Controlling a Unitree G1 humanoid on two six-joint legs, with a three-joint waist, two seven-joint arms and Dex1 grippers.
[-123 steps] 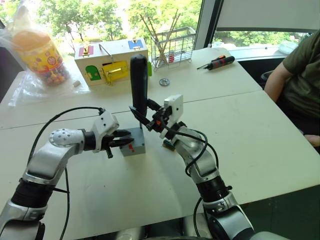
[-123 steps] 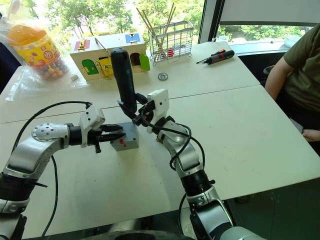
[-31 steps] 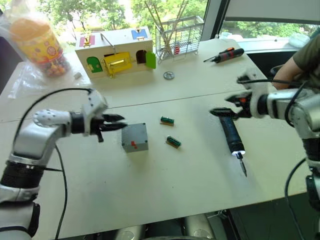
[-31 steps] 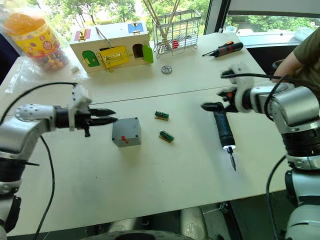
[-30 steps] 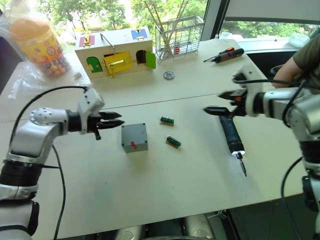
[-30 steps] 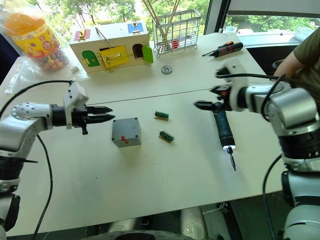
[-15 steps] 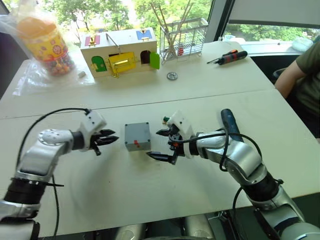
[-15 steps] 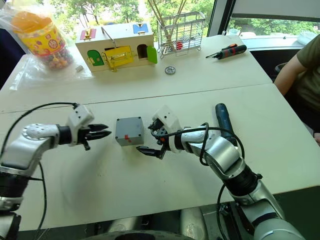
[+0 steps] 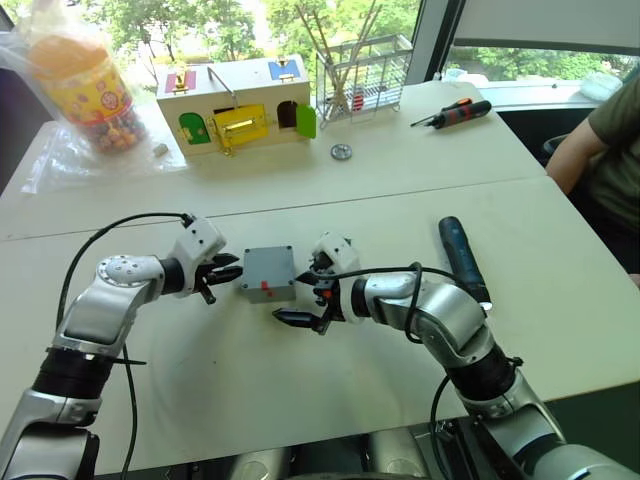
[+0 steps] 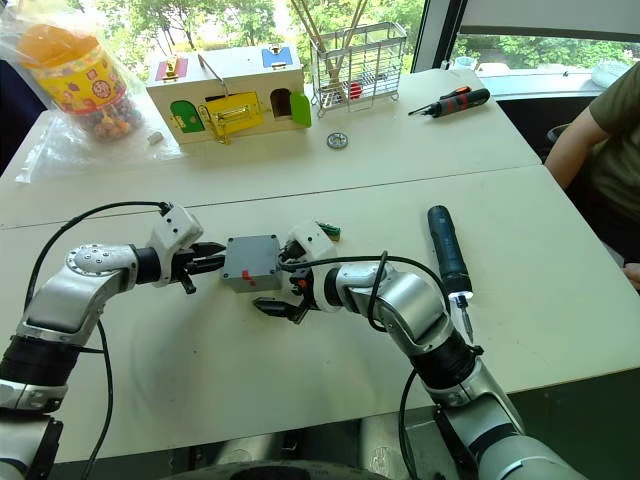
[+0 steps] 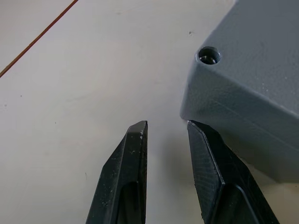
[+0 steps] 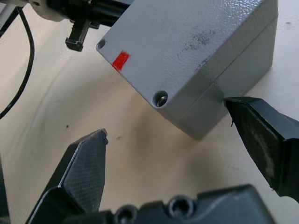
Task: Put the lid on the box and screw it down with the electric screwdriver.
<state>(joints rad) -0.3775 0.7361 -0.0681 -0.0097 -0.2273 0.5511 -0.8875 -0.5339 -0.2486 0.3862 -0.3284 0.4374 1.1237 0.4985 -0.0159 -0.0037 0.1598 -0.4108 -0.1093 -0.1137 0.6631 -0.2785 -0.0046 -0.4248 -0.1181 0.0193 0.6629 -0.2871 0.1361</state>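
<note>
The grey junction box [image 9: 267, 272] sits on the white tabletop [image 9: 560, 210] with its lid [image 12: 187, 42] already seated on top; the seam between cover and body shows in the right wrist view, as do recessed screw holes at the corners and the red mark on the top face. Four seconds ago the right hand held the electric screwdriver upright over the box. Now the electric screwdriver [image 9: 462, 260] lies flat on the tabletop well to the right of the box, bit pointing toward the near edge.

The right hand [image 9: 303, 300] has come back in and hovers just beside the box's right side, fingers spread wide and empty, one tip near the lid seam. The left hand [image 9: 226, 268] has closed in from the opposite side since half a second ago; its fingers [image 11: 128, 177] stand slightly apart, holding nothing, one tip at or just short of the box's lower corner.

With the driver set down and both hands flanking the box, the driving itself looks finished, or paused for a check or repositioning. Whether the screws are fully seated cannot be told.

Beyond the box, a small green part [image 10: 327, 231] lies just behind it.
</note>
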